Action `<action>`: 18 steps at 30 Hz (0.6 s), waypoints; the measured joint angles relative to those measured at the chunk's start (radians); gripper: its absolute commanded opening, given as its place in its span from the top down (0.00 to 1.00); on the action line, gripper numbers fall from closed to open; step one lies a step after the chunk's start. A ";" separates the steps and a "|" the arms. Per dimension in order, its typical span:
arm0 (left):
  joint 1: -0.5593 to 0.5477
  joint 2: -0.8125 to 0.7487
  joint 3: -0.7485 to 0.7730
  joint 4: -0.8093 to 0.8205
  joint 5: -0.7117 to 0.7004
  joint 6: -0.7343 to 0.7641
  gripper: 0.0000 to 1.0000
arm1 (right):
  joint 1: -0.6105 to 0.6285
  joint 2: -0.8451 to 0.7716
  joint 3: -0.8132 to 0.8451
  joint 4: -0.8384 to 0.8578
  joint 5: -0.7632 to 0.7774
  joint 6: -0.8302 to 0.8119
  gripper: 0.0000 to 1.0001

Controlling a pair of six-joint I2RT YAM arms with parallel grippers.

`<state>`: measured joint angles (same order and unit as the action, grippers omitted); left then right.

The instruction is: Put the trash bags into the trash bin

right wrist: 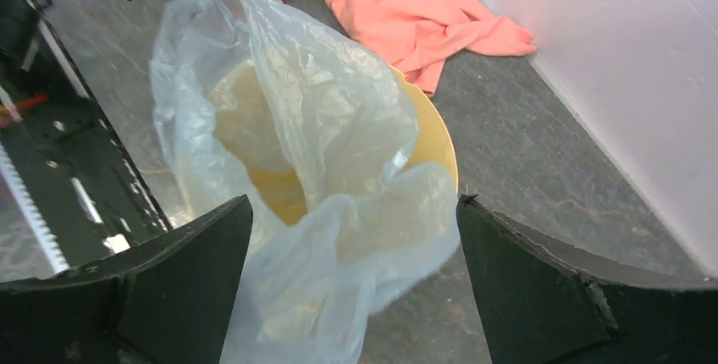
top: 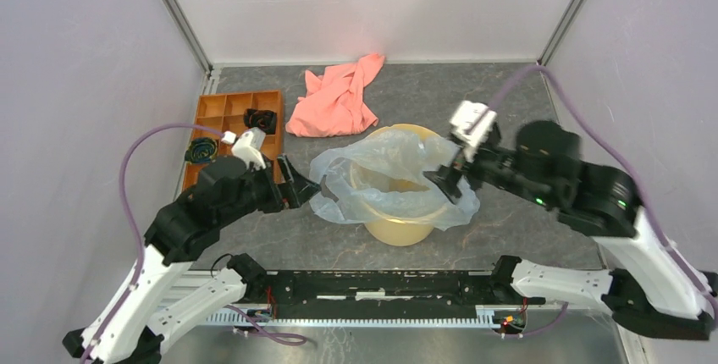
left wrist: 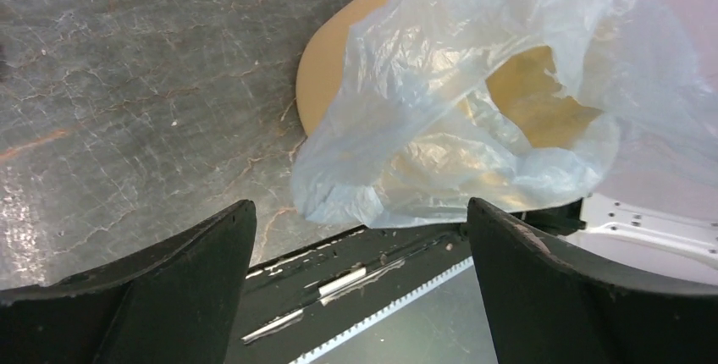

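With my left fingers (left wrist: 169,296) and right fingers (right wrist: 542,288) spread empty, the thin bluish-grey film bag (top: 372,165) drapes the round cream plastic bin (top: 402,233); I'd push it inside next.

Left arm's fingers (left wrist: 152,296) and right arm's fingers (right wrist: 550,288) both stand spread wide.

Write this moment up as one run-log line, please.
trash bag: draped over rim of trash bin, partly outside | left tool: open, empty | right tool: open, empty

Translucent bag (left wrist: 440,127) over cream bin (left wrist: 326,72)
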<state>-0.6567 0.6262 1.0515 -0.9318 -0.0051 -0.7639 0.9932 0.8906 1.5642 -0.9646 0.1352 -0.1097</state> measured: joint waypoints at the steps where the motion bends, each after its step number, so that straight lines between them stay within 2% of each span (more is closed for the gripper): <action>1: 0.000 0.023 0.000 0.007 0.001 0.007 0.00 | 0.000 0.051 0.015 -0.004 -0.003 -0.027 0.02; 5: 0.000 0.083 -0.022 0.053 0.014 0.031 0.00 | 0.000 0.179 0.038 0.005 -0.033 -0.093 0.02; 10: 0.000 0.127 -0.045 0.086 0.014 0.044 0.05 | 0.013 0.224 0.012 0.026 -0.014 -0.145 0.02; 13: 0.000 0.161 -0.045 0.109 0.003 0.044 0.12 | 0.032 0.225 -0.037 0.037 0.029 -0.165 0.02; 16: 0.000 0.197 -0.045 0.123 -0.018 0.044 0.22 | 0.042 0.227 -0.098 0.037 0.078 -0.168 0.08; 18: 0.000 0.208 -0.045 0.128 -0.024 0.044 0.29 | 0.046 0.229 -0.134 0.031 0.143 -0.154 0.09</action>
<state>-0.6567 0.8345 1.0065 -0.8040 -0.0292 -0.7197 1.0393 1.1194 1.4300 -0.9333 0.2779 -0.2634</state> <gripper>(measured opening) 0.795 0.930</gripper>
